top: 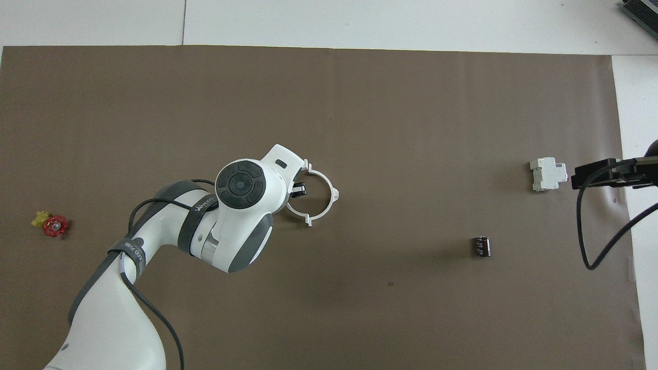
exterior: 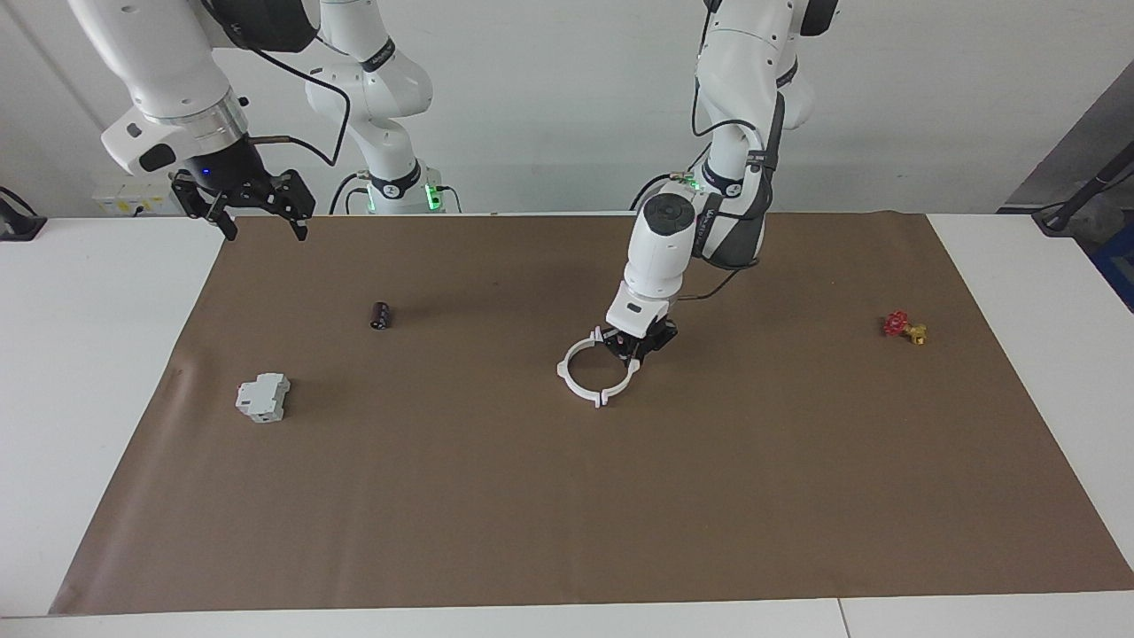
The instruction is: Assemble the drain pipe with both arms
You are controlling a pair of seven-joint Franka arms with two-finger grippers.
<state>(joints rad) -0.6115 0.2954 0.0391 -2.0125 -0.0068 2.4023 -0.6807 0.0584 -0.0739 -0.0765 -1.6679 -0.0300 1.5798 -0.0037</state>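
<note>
The drain pipe (exterior: 576,383) lies on the brown mat (exterior: 567,496) as one white ring, its two halves meeting at small flanged tabs. It also shows in the overhead view (top: 330,188), near the middle of the mat. My left gripper (exterior: 640,346) is down at the ring's rim, on the side toward the left arm's end of the table. In the overhead view the left wrist covers that part of the ring (top: 295,191). My right gripper (exterior: 266,229) is open and empty, held high over the mat's side edge at the right arm's end, and it waits (top: 599,174).
A grey boxy block (exterior: 263,396) and a small dark cylinder (exterior: 381,315) lie toward the right arm's end of the mat. A red-and-yellow valve (exterior: 904,327) lies toward the left arm's end. White table (exterior: 97,354) surrounds the mat.
</note>
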